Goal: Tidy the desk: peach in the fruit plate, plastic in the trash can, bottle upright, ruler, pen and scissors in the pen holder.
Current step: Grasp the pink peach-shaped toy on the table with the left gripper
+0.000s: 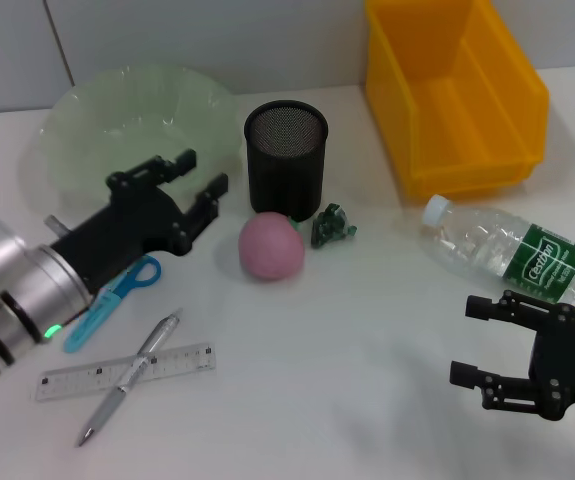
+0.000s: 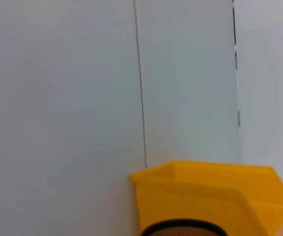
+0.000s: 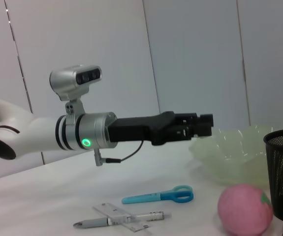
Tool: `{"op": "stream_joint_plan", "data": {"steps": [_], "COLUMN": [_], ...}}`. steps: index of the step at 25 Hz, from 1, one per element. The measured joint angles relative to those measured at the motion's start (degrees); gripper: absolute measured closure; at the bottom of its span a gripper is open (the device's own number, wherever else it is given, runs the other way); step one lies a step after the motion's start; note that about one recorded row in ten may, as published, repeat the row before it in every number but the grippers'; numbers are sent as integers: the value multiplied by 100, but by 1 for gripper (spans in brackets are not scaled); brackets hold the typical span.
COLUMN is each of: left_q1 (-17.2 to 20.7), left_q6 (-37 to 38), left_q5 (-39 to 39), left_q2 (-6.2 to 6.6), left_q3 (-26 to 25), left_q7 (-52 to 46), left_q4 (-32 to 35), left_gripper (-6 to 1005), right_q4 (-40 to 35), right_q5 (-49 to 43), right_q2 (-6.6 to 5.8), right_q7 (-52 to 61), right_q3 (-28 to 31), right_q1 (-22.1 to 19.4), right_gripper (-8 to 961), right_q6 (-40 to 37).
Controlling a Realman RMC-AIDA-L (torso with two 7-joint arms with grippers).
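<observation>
A pink peach (image 1: 271, 246) rests in front of the black mesh pen holder (image 1: 285, 160), with a crumpled green plastic (image 1: 332, 226) just to its right. The pale green fruit plate (image 1: 117, 120) stands at the back left. My left gripper (image 1: 205, 170) hangs open over the plate's near edge, left of the pen holder and holding nothing. A clear bottle (image 1: 512, 250) lies on its side at the right. My right gripper (image 1: 467, 341) is open and empty, just in front of the bottle. Blue scissors (image 1: 114, 300), a clear ruler (image 1: 172, 363) and a silver pen (image 1: 132, 375) lying across it are at the front left.
The yellow bin (image 1: 452, 90) stands at the back right against the grey wall; it also shows in the left wrist view (image 2: 215, 196), behind the pen holder's rim (image 2: 183, 228). The right wrist view shows the peach (image 3: 244, 209), scissors (image 3: 161, 196) and left arm (image 3: 131, 130).
</observation>
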Motion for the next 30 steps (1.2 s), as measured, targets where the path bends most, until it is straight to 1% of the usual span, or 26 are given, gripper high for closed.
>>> {"op": "stream_joint_plan", "data": {"steps": [3, 4, 6, 8, 9, 10, 12, 14, 17, 19, 23, 24, 25, 29, 30], "left_q1": [-51, -79, -95, -161, -268, -268, -375, -513, -571, -622, -648, -654, -654, -720, -720], "left_q6": [-69, -219, -274, -439, -803, -803, -1188, -1641, -1866, -2050, -2088, -2092, -2092, -2085, -2085], "left_q5": [87, 116, 120, 128, 130, 130, 132, 139, 140, 141, 164, 268, 268, 784, 784], "left_q2": [-19, -37, -40, -53, -61, -61, -67, -73, -77, -81, -84, -84, -84, -71, -71], "left_q3": [204, 380, 464, 677, 735, 735, 753, 767, 746, 739, 776, 779, 779, 782, 782], "left_q7": [-237, -258, -260, -277, -305, -305, -311, -277, -268, -268, -268, -282, -282, -467, -467], "left_q4": [148, 152, 136, 74, -24, -24, -138, -285, -325, -365, -405, -407, -407, -406, -406], "left_gripper": [522, 520, 516, 513, 511, 509, 505, 424, 302, 189, 192, 193, 206, 258, 271], "right_q4": [0, 0, -1, -11, -38, -38, -67, -71, -71, -71, -70, -70, -70, -70, -70], "right_q5": [0, 0, 0, 0, 0, 0, 0, 0, 0, 0, 0, 0, 0, 0, 0], "right_q2": [0, 0, 0, 0, 3, 3, 9, 13, 13, 15, 17, 17, 17, 18, 18], "right_q7": [1, 0, 0, 0, 0, 0, 2, 3, 5, 6, 5, 5, 5, 5, 6], "right_q3": [0, 0, 0, 0, 0, 0, 0, -1, -7, -17, -12, -9, -9, -18, -18], "right_q1": [0, 0, 0, 0, 0, 0, 1, 1, 0, -3, -6, -7, -7, -4, -4], "right_gripper": [130, 130, 130, 130, 130, 130, 130, 130, 130, 130, 129, 129, 129, 129, 130], "right_q6": [-1, -3, -4, -6, -10, -10, -14, -15, -14, -14, -15, -14, -14, -14, -13]}}
